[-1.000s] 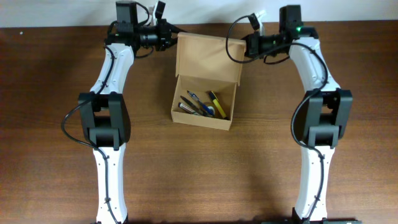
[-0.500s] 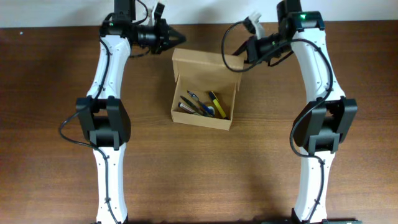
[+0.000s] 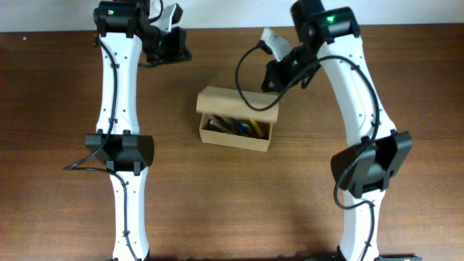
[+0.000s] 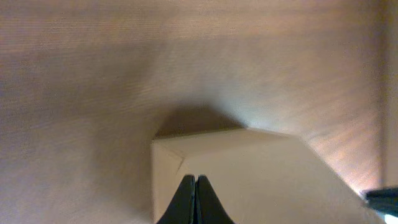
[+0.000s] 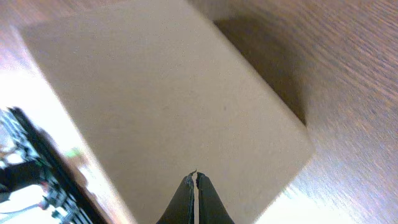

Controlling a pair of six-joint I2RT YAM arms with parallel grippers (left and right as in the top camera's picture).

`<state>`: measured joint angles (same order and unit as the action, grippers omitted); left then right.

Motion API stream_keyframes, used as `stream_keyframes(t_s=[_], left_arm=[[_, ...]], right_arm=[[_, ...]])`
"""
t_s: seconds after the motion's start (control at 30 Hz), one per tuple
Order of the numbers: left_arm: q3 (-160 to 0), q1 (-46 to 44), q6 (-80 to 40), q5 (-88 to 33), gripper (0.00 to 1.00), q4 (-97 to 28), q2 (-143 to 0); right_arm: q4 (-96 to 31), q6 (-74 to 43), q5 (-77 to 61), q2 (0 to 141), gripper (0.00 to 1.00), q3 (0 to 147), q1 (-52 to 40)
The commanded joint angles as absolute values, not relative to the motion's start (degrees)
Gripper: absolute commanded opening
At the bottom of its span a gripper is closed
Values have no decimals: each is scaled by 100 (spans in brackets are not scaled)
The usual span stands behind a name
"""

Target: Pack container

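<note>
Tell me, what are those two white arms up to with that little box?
They are packing a cardboard box. Pens lie inside, and its flap lid leans partway over the opening, not fully down. Both claws are shut: the right claw is close over the lid, the left claw apart, behind the box.

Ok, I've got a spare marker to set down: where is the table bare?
Bare table lies in front of the box, between the left arm and right arm, and outside each toward the side edges. It is crowded behind the box, where the left gripper and right gripper hover shut by the lid.
</note>
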<state>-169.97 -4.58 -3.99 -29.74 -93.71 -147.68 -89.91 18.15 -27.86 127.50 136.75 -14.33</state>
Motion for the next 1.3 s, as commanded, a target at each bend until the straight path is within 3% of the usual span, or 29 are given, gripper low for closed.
stream_keyframes(t_s=[0.0, 0.3, 0.5, 0.8, 1.27], left_arm=[[-17093, -517, -102, -2132, 2, -9668, -14827], [-17039, -985, 174, -2211, 2, -9671, -14477], [-16551, -1400, 176, -1437, 1, -9671, -13353], [-13732, -1623, 187, -589, 2, -9338, -11063], [-9878, -1887, 482, -987, 2, -6650, -10927]], right_arm=[[-9113, 1903, -2027, 12451, 4, 13812, -1621], [-9651, 1769, -1715, 12344, 4, 13784, -1892], [-9588, 1708, -1575, 11758, 4, 13235, -2067], [-8796, 1428, -1267, 10130, 4, 11277, -2071], [-7308, 1144, -1308, 10390, 4, 9710, -2071]])
